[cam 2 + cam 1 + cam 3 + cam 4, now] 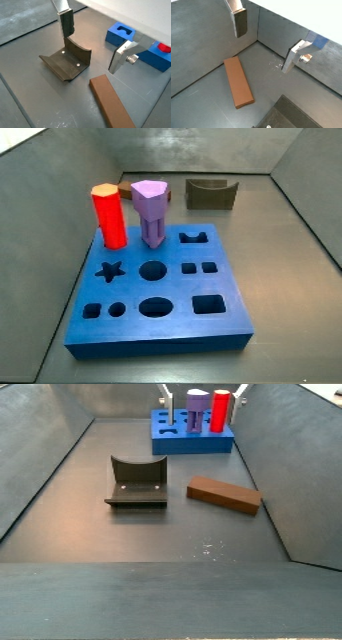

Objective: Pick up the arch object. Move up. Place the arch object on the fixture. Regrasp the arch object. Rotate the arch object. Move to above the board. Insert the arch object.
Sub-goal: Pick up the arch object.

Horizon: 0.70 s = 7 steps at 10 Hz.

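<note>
Nearest the lens, the silver fingers [240, 22] of the gripper [264, 52], spread wide with nothing between them, hanging above the floor, probably readied for the pick. Below and off to one side, not between the jaws, the arch object [238, 81], lying flat on a long face, untouched. Near it but apart, the fixture [67, 62], dip upward, likely to cradle the piece for regrasping. Farther off, the board [191, 436], with a red peg [108, 216] and purple peg [150, 213] standing in it.
</note>
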Tool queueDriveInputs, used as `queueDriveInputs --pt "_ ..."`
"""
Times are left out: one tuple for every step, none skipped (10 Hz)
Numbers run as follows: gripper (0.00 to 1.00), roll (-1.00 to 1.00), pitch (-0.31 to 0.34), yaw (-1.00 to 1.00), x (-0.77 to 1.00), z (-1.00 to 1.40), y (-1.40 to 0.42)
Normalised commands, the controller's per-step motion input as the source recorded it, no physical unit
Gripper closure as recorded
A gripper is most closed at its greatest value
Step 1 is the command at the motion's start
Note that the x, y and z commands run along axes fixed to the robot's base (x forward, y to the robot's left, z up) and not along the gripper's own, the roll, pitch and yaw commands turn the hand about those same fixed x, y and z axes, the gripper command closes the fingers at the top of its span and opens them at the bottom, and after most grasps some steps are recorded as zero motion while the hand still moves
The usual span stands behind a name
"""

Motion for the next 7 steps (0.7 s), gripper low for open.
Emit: queueDriveInputs --pt "0.00 0.00 0.000 0.00 -0.14 0.00 0.00" --pt "0.00 -0.06 0.000 0.37 0.00 -0.17 -0.24" --pt "0.00 -0.05 0.000 0.72 0.00 -0.36 -0.37" --pt "0.00 -0.05 0.066 0.79 0.02 -0.46 -0.29" --pt "0.00 -0.05 0.069 0.79 0.05 -0.51 -0.28" --pt "0.00 -0.05 0.039 0.79 0.16 -0.73 -0.25" --pt "0.00 -0.05 0.000 0.85 0.17 -0.87 -0.13"
